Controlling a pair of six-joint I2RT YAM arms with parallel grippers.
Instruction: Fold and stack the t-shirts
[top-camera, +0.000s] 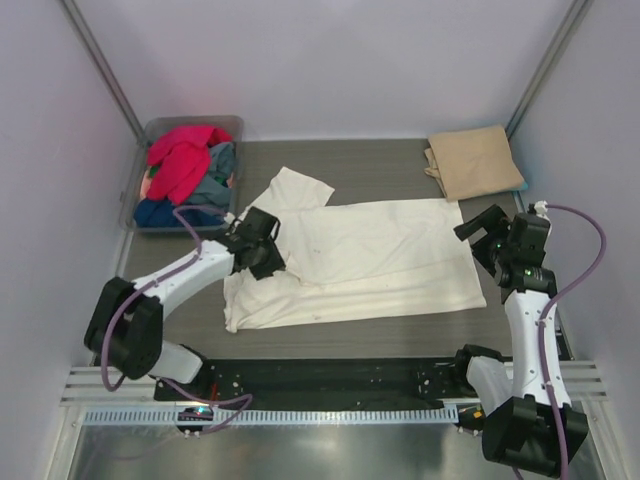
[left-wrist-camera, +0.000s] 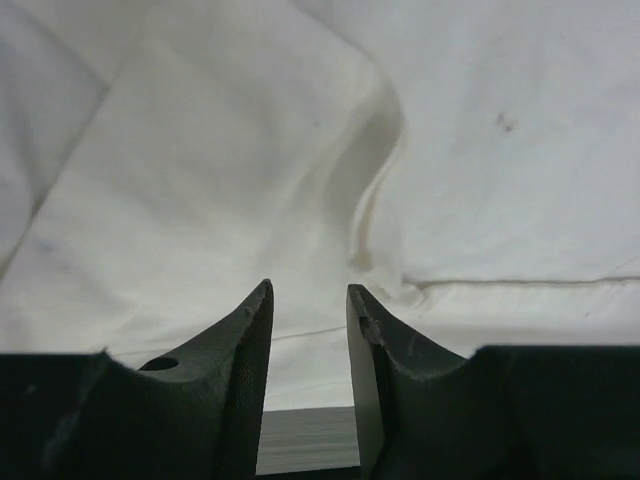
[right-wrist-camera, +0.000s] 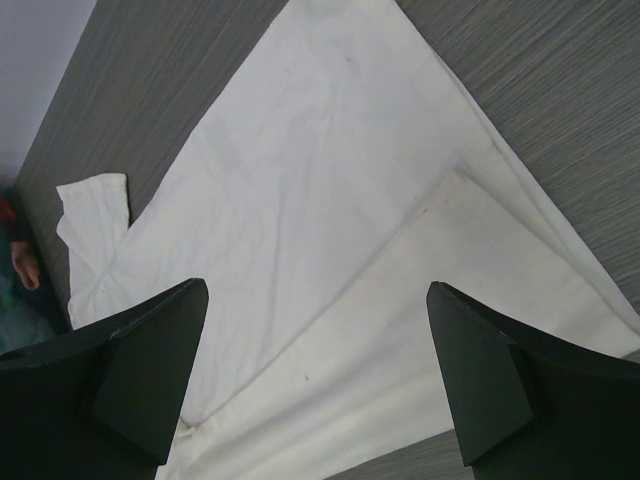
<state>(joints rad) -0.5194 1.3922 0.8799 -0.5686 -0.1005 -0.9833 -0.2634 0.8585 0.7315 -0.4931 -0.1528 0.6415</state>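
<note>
So the cream-white t-shirt (top-camera: 370, 260) is laid flat across the middle of the table (top-camera: 370, 160), its near edge apparently doubled over. One sleeve is left sticking out toward the tub (top-camera: 140, 135), where the red and blue shirts (top-camera: 185, 160) are piled. The tan t-shirt (top-camera: 473, 160) is parked folded at the far right corner. The left fingers (left-wrist-camera: 258, 320) are held low over the shirt's left part, only narrowly parted, with nothing pinched between them. The right fingers (right-wrist-camera: 165, 340) are spread wide by the right hem, and nothing is held there either. The biggest risk is probably that narrow gap: only the top layer may get pinched, or the cloth just gets shoved into a ridge by the crease, and the fold is dragged crooked. If both sides aren't lifted together, the doubled edge could be pulled apart and that loose sleeve left poking out.
</note>
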